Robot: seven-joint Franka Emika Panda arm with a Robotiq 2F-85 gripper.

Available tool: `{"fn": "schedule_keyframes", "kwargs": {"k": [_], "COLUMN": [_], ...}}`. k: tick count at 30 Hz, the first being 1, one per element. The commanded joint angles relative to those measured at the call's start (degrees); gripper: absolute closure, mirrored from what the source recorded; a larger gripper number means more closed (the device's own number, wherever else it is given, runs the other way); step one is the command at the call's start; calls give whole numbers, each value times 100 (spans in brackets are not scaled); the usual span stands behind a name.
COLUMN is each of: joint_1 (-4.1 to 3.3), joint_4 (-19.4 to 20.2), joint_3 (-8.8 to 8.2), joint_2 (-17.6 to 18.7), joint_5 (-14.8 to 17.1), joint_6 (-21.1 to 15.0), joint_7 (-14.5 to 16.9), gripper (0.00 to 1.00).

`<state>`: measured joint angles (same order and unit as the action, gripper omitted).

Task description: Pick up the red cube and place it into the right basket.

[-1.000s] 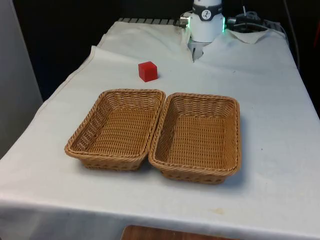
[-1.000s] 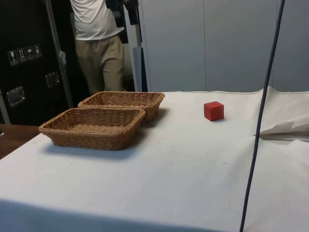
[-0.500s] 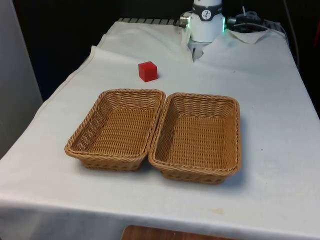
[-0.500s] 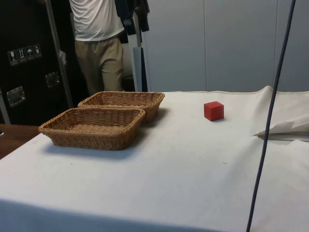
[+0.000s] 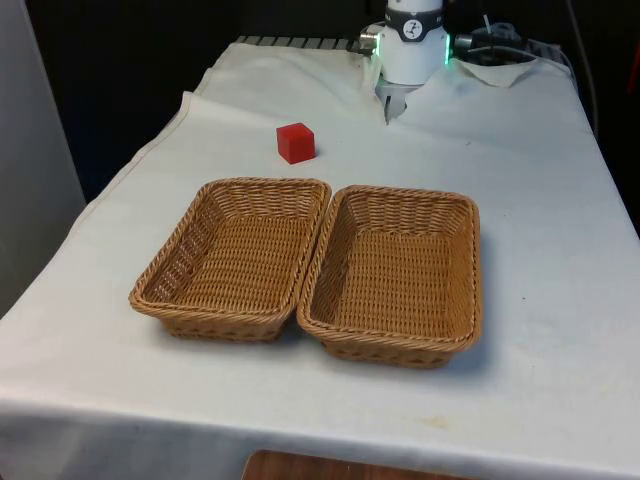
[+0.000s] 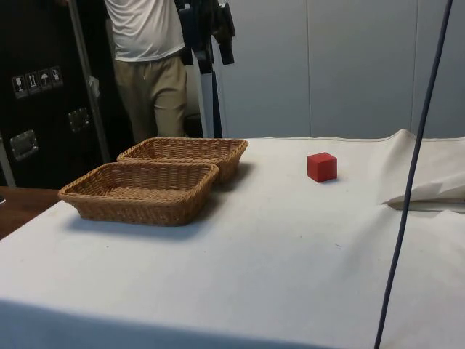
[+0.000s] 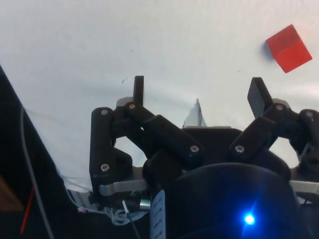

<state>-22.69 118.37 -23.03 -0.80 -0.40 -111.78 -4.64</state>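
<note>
Pincer (image 7: 197,92) spread wide above white cloth (image 5: 540,200); red cube (image 7: 288,48) nearby; person (image 6: 145,65) behind table.

Two rectangular woven wicker baskets sit side by side on the white-cloth table (image 5: 560,250), long rims touching: one (image 5: 233,256) on the front view's left, the other (image 5: 396,273) on the front view's right. Small red cube (image 5: 295,142) rests on the cloth behind the left basket, btwn it & the robot base, well apart from both. In the side view the cube (image 6: 321,166) lies right of the baskets. A person (image 6: 149,65) stands beyond the table's edge, behind the baskets.
</note>
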Motion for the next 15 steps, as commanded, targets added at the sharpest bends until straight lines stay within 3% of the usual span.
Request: {"fn": "schedule_keyframes", "kwargs": {"k": [1,5,6,7,15], "joint_1": [-6,0,0,0,6], "joint_4": [86,229,195,304,602], "joint_3": [6,6,0,6,0], "joint_2": [-29,-23,0,-23,-52], "joint_5": [-69,-63,-6,-57,-40], "joint_6": [-138,-344,-252,-447,-842], "joint_7": [-103,-206,-143,-252,-390], "gripper": [0,0,0,0,0]}}
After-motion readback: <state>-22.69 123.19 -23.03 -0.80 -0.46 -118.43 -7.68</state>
